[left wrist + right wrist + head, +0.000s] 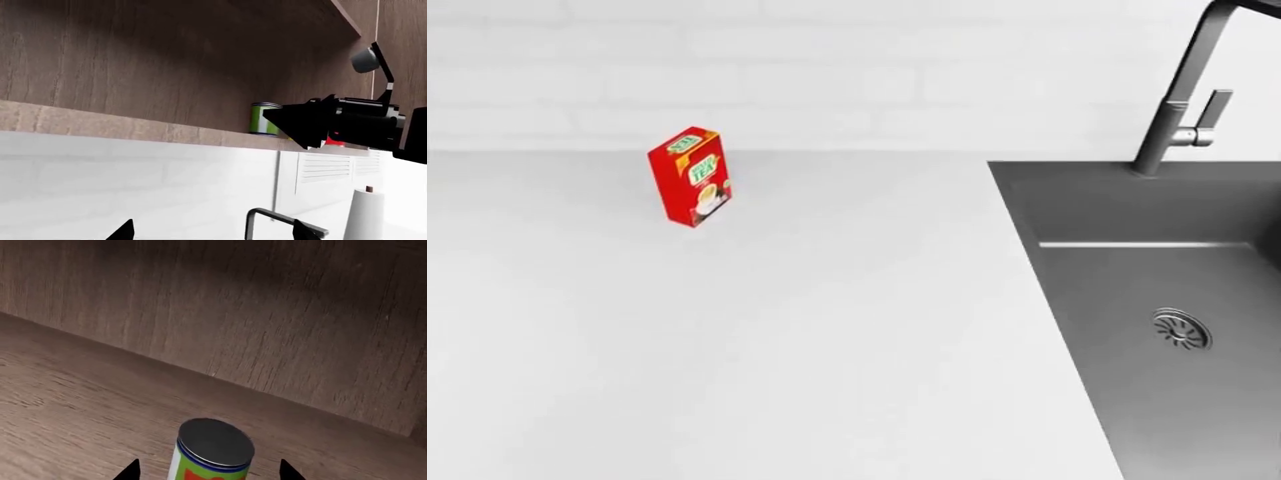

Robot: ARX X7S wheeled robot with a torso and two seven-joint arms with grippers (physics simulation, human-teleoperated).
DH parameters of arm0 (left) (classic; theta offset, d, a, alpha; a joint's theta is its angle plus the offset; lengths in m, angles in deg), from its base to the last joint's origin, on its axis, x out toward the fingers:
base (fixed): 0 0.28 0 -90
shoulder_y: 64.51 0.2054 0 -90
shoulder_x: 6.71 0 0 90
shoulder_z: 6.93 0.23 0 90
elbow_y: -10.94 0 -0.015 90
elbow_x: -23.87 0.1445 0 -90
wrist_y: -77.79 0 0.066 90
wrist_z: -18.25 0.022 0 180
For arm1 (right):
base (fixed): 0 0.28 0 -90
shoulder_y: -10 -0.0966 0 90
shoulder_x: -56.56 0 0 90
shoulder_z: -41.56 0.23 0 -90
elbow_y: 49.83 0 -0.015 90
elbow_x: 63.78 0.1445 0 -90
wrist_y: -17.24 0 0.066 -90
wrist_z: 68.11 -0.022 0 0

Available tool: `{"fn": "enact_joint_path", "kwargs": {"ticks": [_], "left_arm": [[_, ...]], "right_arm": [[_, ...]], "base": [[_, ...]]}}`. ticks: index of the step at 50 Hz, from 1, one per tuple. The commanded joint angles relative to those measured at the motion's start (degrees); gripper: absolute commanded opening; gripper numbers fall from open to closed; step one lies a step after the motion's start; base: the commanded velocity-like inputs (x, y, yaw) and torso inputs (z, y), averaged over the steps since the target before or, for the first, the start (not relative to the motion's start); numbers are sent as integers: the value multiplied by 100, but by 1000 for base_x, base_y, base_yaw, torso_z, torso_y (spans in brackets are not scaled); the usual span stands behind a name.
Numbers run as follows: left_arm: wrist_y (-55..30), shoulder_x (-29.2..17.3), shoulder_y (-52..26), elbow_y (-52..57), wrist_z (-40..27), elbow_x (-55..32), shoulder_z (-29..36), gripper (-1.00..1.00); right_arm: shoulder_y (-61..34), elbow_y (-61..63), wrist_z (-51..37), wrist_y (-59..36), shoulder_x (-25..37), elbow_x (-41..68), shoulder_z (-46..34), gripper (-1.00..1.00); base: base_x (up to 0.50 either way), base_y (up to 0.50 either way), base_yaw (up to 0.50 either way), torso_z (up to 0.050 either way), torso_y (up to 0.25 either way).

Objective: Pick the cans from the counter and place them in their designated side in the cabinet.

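Our right claw (208, 471) is spread wide, with one dark tip on each side of a green can (212, 450), and we cannot tell if the tips touch it. The can stands up straight on the wooden cabinet shelf (80, 400), near the front edge. It has a flat grey top, a blue ring under the rim and a bit of red on its label.

From the left wrist view we see the same green can (265, 119) on the shelf, just past the black right arm (347, 122). Our left claw (212, 231) looks spread too, with nothing between its tips.

We think the can is hard, smooth and a bit slippery, and it could tip over. The best hold is on its round sides, around the middle.

The white counter (761, 350) holds only a red tea box (691, 176), beside the dark sink (1121, 260).
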Motion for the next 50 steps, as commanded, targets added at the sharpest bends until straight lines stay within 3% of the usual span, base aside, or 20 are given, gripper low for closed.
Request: {"fn": "enact_joint_path", "kwargs": {"ticks": [1, 24, 38, 50], "left_arm": [[29, -3, 19, 11, 42, 26, 11, 100], [116, 1, 174, 52, 194, 171, 29, 100], [83, -52, -31, 65, -86, -155, 40, 100], [129, 31, 77, 31, 135, 136, 131, 100]], "right_arm": [[-3, -4, 7, -3, -3, 5, 4, 100], [-3, -4, 7, -3, -3, 5, 4, 100], [-3, -4, 7, -3, -3, 5, 4, 100], [-3, -4, 7, -3, -3, 5, 4, 100]], "base": [[-109, 0, 0, 0, 0], [-189, 0, 0, 0, 0], [-214, 0, 0, 1, 0], [-212, -11, 0, 0, 0]]}}
